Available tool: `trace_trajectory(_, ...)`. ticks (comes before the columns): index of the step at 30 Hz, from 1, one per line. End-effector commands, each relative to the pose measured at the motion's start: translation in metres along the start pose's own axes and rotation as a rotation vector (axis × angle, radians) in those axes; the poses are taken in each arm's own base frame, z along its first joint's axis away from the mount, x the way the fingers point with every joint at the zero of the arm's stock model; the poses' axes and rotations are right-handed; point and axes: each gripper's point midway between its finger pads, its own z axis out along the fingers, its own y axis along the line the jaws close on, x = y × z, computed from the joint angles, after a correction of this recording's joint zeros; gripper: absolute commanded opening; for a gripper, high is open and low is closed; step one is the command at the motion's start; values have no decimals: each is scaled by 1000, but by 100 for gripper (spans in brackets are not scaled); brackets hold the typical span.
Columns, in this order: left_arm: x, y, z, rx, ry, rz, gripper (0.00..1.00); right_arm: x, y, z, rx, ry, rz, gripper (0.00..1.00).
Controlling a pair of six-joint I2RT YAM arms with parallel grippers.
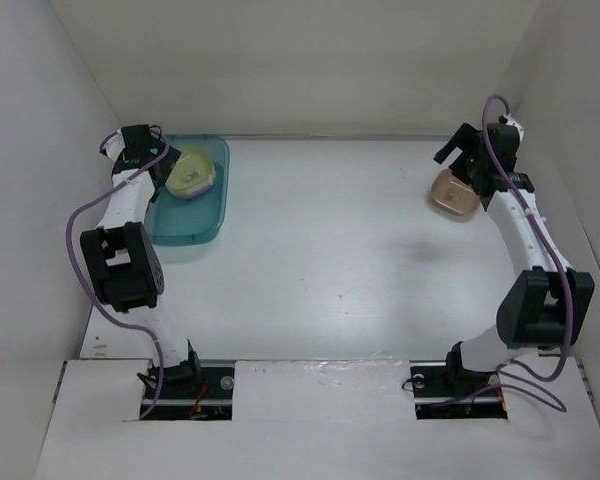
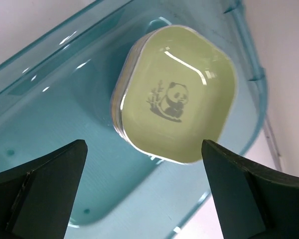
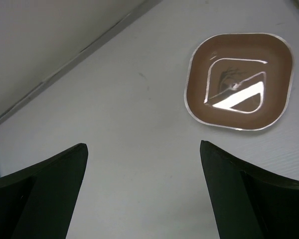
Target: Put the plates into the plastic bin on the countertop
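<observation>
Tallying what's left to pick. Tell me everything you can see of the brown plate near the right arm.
The brown plate is a shallow rounded-square dish, glossy like glazed ceramic or hard plastic, with a thin pale rim and a square well whose dark print is mostly lost in glare. It lies flat, face up, alone on the white countertop at the far right, outside the plastic bin. The right gripper hangs nearby with jaws open, not touching it.

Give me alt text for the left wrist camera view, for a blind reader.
A green plate with a panda print tops a small stack inside the translucent teal plastic bin. The left claw hangs open and empty above it.
</observation>
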Motion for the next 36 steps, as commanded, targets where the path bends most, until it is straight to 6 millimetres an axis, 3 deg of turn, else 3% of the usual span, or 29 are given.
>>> trace_trajectory(1, -45, -51, -76, 162, -127, 7, 100, -13, -65, 22, 246, -18, 1, 100)
trace_trajectory(3, -37, -68, -102, 225, -120, 41, 100, 1, -97, 41, 322, 33, 47, 100)
trace_trajectory(5, -22, -84, -119, 304, -69, 71, 100, -1, -120, 51, 359, 40, 74, 100)
trace_trajectory(6, -10, -98, -129, 355, -57, 122, 100, 11, -129, 61, 389, 67, 81, 100)
trace_trajectory(8, 12, -110, -141, 411, -3, 181, 100, 10, -137, 72, 416, 55, 68, 100)
trace_trajectory(9, 23, -129, -155, 484, 14, 230, 100, 4, -137, 76, 428, 48, 66, 100)
trace_trajectory(13, 59, -151, -171, 522, 88, 355, 100, 21, -161, 96, 518, 86, 60, 100)
trace_trajectory(16, 81, -155, -175, 555, 132, 381, 100, 27, -170, 108, 545, 116, 73, 100)
trace_trajectory(18, 87, -157, -176, 558, 133, 390, 100, 48, -183, 121, 582, 183, 66, 92)
trace_trajectory(19, 100, -159, -181, 561, 141, 421, 100, 50, -189, 125, 620, 187, 71, 78)
trace_trajectory(20, 105, -160, -183, 558, 135, 429, 100, 46, -192, 123, 628, 187, 77, 78)
trace_trajectory(23, 104, -166, -195, 562, 115, 460, 100, 47, -196, 123, 637, 219, 75, 76)
trace_trajectory(25, 106, -163, -194, 552, 123, 464, 100, 59, -204, 125, 646, 285, 63, 67)
trace_trajectory(26, 106, -163, -194, 552, 123, 464, 100, 57, -203, 127, 647, 288, 63, 54)
trace_trajectory(28, 104, -163, -193, 545, 115, 462, 100, 64, -204, 127, 644, 319, 55, 18)
trace_trajectory(29, 106, -163, -194, 553, 126, 464, 100, 66, -203, 125, 638, 326, 58, 5)
trace_trajectory(30, 114, -166, -199, 572, 144, 475, 100, 65, -194, 124, 614, 326, 56, 0)
trace_trajectory(32, 126, -172, -201, 572, 140, 526, 100, 52, -173, 120, 570, 279, 43, 0)
trace_trajectory(33, 135, -181, -204, 576, 134, 552, 100, 51, -150, 118, 537, 267, 13, 0)
trace_trajectory(34, 161, -185, -214, 579, 166, 597, 100, 37, -129, 108, 508, 223, -5, 0)
trace_trajectory(35, 173, -188, -217, 580, 170, 626, 100, 34, -113, 104, 489, 204, -24, 0)
trace_trajectory(36, 182, -195, -222, 595, 171, 638, 100, 37, -85, 102, 444, 187, -59, 0)
